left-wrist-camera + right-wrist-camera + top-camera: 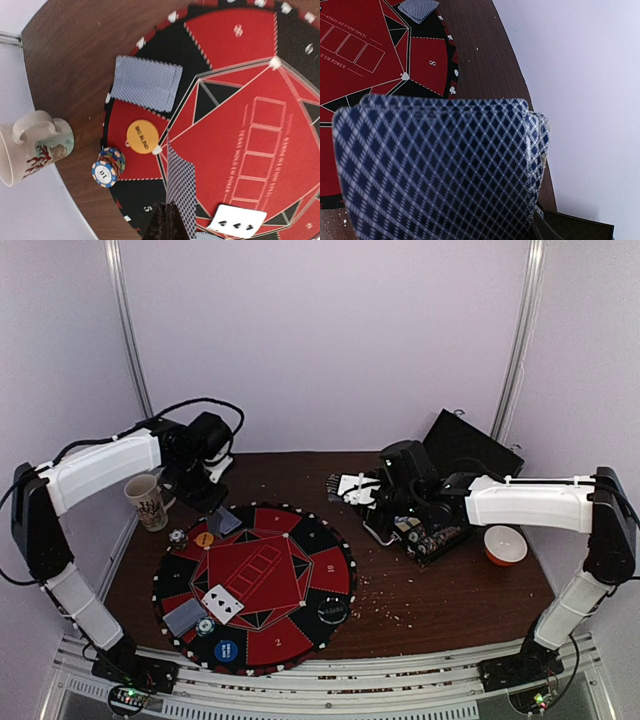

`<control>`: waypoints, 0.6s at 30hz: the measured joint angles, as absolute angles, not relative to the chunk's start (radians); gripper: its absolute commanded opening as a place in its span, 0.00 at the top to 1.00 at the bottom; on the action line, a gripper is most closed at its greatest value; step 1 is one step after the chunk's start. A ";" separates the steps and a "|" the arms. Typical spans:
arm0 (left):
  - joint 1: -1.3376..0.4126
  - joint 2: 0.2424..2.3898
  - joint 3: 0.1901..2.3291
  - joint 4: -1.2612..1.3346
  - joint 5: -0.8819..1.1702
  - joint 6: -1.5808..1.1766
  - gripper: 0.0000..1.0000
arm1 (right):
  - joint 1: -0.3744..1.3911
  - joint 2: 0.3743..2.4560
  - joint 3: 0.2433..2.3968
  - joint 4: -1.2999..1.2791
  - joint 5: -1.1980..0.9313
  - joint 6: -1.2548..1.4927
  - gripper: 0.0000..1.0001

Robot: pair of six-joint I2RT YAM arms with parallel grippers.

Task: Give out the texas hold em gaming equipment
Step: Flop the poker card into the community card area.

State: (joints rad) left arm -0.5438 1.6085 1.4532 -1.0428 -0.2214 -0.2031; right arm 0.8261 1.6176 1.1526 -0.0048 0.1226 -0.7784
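The left gripper (167,224) was pinched shut on one card (180,185) over the round mat (240,50). The right gripper (349,488) squeezed a pack of cards (440,165) beside the black case (455,445). A yellow disc (142,136) lay on the mat, with chips (107,167) at its edge.

Cards (222,603) on mat (262,570), mug (147,502) left
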 measured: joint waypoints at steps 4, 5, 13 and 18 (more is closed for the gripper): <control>-0.623 1.735 1.451 -1.135 -0.385 -0.237 1.00 | 0.826 1.618 1.153 -0.008 0.123 -0.778 0.57; -0.650 1.764 1.455 -1.158 -0.422 -0.247 1.00 | 0.826 1.618 1.153 -0.008 0.123 -0.778 0.57; -0.802 1.938 1.486 -1.195 -0.442 -0.281 1.00 | 0.826 1.618 1.153 -0.016 0.122 -0.778 0.57; -0.806 1.972 1.490 -1.169 -0.341 -0.294 1.00 | 0.826 1.618 1.153 -0.022 0.122 -0.778 0.57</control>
State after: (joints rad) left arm -0.8062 1.9720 1.4899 -1.1694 -0.3412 -0.2943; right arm 0.8257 1.6176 1.1526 -0.0219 0.1223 -0.7784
